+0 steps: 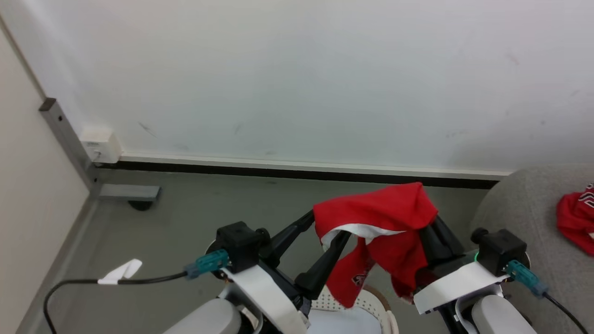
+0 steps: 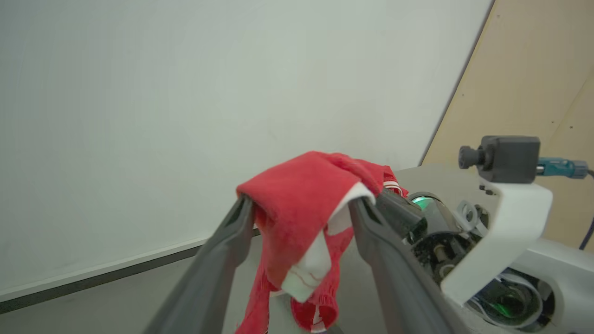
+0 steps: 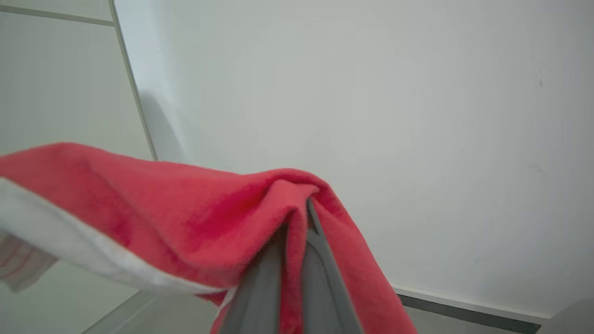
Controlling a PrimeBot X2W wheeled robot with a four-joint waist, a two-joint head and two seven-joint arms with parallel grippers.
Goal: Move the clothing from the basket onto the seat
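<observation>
Red garment: held aloft between the two arms, long axis running left to right across the head view, highest at its right end. Two loose tails hang straight down from the span. A white trim band shows along the lower edge.

Right gripper: fingers together, pinching a fold of the cloth at the garment's right end.

Left gripper: fingers spread wide apart, not pinching. The left end of the cloth lies draped over both fingertips and sags between them.

Basket: at the bottom centre, directly below the garment. The longer tail hangs in front of its brown rim; contact cannot be determined.

Sofa: at the right, its rounded edge just beside the right arm. The held garment is short of it, over the floor. A second red garment lies on the sofa near the frame's right edge.

Room: grey floor extends ahead to the wall. A metal post stands at the far left corner, well apart from the arms.
</observation>
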